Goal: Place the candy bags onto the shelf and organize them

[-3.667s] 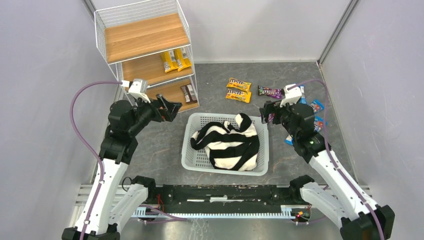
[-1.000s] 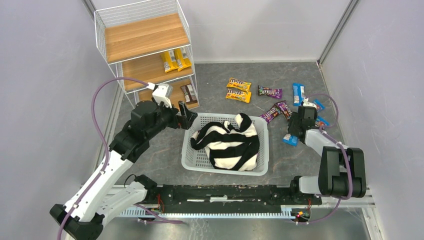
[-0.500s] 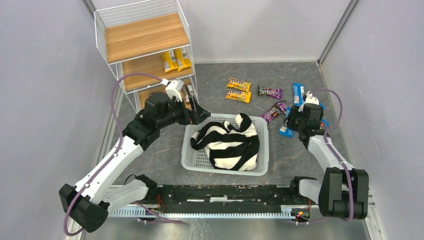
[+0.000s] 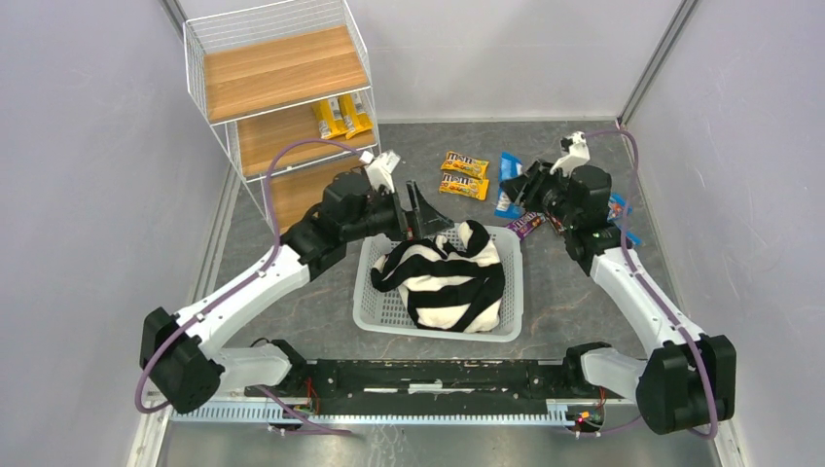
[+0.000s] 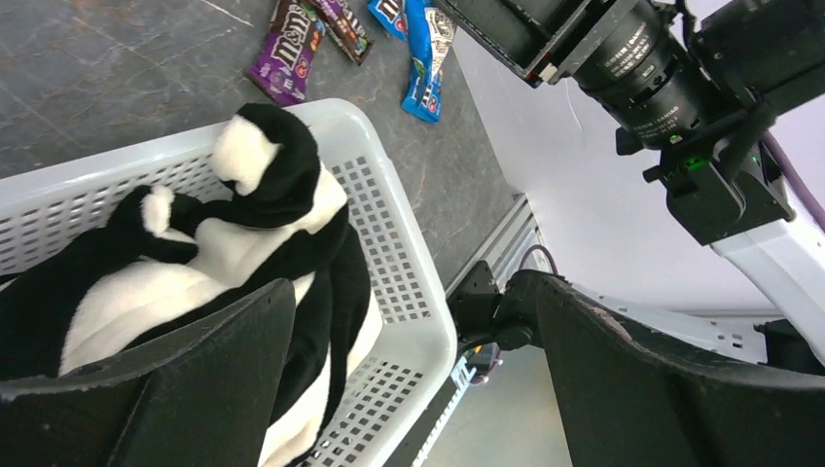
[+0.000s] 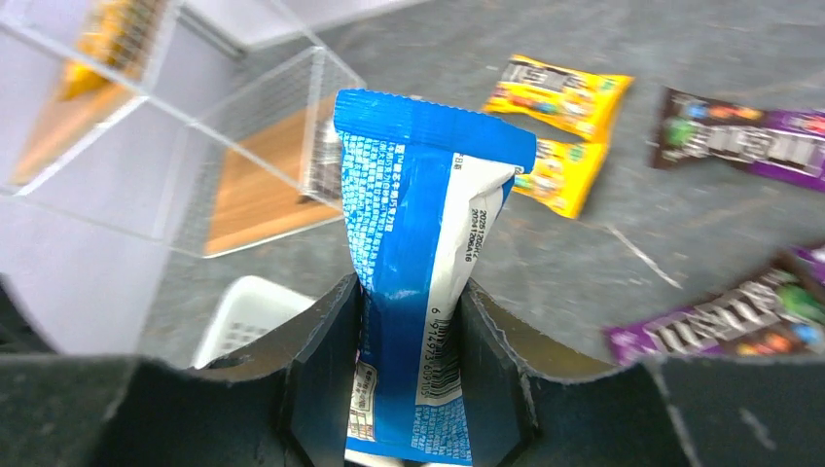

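The shelf (image 4: 282, 73) stands at the back left, with yellow candy bags (image 4: 340, 117) on its middle board. My right gripper (image 6: 413, 331) is shut on a blue candy bag (image 6: 428, 243) that stands upright between its fingers, held in the air (image 4: 508, 185) behind the basket. On the floor lie two yellow bags (image 4: 464, 175) and three purple bags (image 4: 525, 226). My left gripper (image 4: 423, 209) hangs open and empty over the basket's far left corner, wide apart in the left wrist view (image 5: 418, 321).
A white lattice basket (image 4: 365, 287) sits mid-table holding a black-and-white striped cloth (image 4: 443, 277). More blue bags (image 4: 618, 206) lie at the far right behind the right arm. Grey walls close in on both sides.
The right gripper has lifted the blue bag off the floor and carried it up and left. The left arm has swung right, from the shelf to the basket's far corner.
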### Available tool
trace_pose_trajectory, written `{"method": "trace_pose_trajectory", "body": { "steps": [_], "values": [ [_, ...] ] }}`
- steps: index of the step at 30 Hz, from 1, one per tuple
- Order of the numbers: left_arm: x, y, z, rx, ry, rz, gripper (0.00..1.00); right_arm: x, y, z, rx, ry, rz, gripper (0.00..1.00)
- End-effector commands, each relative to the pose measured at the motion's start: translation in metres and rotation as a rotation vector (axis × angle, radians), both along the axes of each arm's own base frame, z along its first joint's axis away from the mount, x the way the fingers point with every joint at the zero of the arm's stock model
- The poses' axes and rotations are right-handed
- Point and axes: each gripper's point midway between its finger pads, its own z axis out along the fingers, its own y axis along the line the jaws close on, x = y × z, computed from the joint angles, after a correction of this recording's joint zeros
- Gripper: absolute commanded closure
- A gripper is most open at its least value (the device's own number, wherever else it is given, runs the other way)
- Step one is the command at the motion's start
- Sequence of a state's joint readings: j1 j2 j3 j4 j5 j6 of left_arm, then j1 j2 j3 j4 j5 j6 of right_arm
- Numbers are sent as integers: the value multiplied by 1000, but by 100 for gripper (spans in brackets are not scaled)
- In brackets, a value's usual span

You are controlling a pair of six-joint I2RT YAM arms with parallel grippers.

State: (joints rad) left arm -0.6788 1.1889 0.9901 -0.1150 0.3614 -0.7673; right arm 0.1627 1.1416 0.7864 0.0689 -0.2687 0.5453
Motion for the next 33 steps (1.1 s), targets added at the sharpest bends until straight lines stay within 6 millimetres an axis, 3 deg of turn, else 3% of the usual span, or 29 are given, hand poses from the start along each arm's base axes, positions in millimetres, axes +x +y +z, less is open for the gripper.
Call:
{"method": "trace_pose_trajectory", "body": {
  "steps": [1, 7, 11, 19, 26, 29, 33],
  "values": [
    [11, -21, 44, -79, -86, 63, 1, -5, 43, 75, 180, -157, 98, 54],
    [16, -37, 51, -7, -170, 181, 13, -15, 74, 106, 294, -195, 162, 54],
    [17, -44, 61, 30, -245, 237, 17, -21, 86, 113, 345, -198, 183, 54],
    [18, -64, 59, 87, -287, 254, 35, -27, 91, 121, 393, -206, 182, 55],
    [24, -61, 57, 135, -308, 312, 46, -29, 91, 122, 395, -207, 180, 54],
    [26, -55, 53, 166, -309, 338, 47, -29, 91, 120, 397, -205, 177, 55],
    [29, -42, 52, 185, -311, 384, 34, -29, 92, 119, 397, -201, 179, 54]
  ]
}}
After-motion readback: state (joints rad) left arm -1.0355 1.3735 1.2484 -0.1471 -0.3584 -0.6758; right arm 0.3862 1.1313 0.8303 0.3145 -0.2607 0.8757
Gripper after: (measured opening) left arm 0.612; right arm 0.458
